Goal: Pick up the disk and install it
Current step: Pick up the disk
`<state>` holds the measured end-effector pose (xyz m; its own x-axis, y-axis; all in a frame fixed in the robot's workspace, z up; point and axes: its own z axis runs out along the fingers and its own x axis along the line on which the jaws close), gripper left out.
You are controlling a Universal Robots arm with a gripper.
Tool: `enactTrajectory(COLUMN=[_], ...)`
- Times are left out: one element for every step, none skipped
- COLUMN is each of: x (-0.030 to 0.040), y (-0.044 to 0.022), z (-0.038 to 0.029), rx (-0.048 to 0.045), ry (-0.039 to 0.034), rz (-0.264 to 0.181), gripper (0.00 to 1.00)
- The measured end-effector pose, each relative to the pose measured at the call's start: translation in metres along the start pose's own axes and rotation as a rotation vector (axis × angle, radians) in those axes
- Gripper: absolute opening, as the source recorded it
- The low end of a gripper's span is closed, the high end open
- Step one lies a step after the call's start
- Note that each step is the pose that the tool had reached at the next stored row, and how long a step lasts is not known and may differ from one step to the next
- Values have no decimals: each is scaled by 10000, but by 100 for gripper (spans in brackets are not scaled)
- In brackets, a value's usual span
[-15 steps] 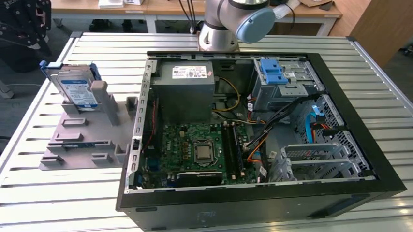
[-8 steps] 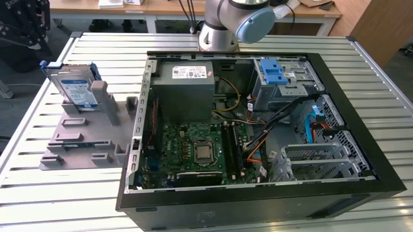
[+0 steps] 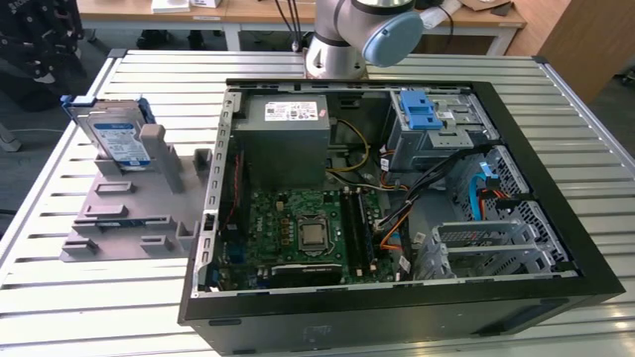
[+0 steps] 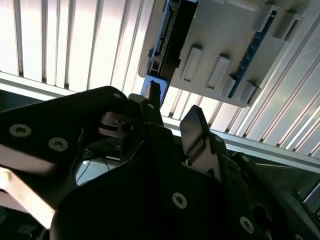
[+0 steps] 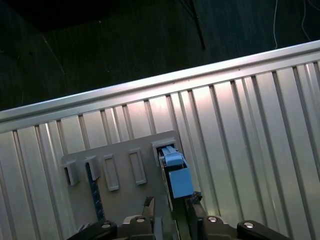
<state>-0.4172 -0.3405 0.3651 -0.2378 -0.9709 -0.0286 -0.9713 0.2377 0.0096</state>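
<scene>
A disk (image 3: 117, 137) is standing on edge in a slot of the grey holder (image 3: 119, 216), at the exterior view's left on the slatted table (image 3: 79, 312); its blue rails and upper edge are sticking up free, seemingly so that a tool can be reaching it from above; beside it the open computer case (image 3: 585, 245) is lying on its side, its inside facing up, apparently to be taking the part. In both wrist views the tool (image 5: 170, 207) (image 4: 172, 117) is hanging over the holder with its fingers spread and nothing between them; in the first wrist view the disk (image 5: 176, 175) is showing edge-on just ahead of the gap, roughly in line with it and apart from both fingers; in the second wrist view it is sitting beyond the fingertips, at one end of the holder (image 4: 225, 45); the pick-up, by the look of it, is not yet made.
</scene>
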Motion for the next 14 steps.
enactTrajectory(x=[0,0,0,0,0,0,0,0,1,1,1,1,1,1], y=[0,0,0,0,-1,0,0,0,0,1,4,5,6,7], z=[0,0,0,1,2,5,10,16,19,22,24,28,33,40], rx=[0,0,0,4,15,26,34,45,56,78,115,144,162,170], ry=[0,0,0,-1,-3,-7,-9,-12,-12,-17,-25,-19,-6,8], rz=[-2,-3,-4,-17,-51,-116,-227,-353,-480,-553,-580,-584,-585,-586], gripper=[41,47,53,53,59,59,59,59,59,59,59,59,59,59])
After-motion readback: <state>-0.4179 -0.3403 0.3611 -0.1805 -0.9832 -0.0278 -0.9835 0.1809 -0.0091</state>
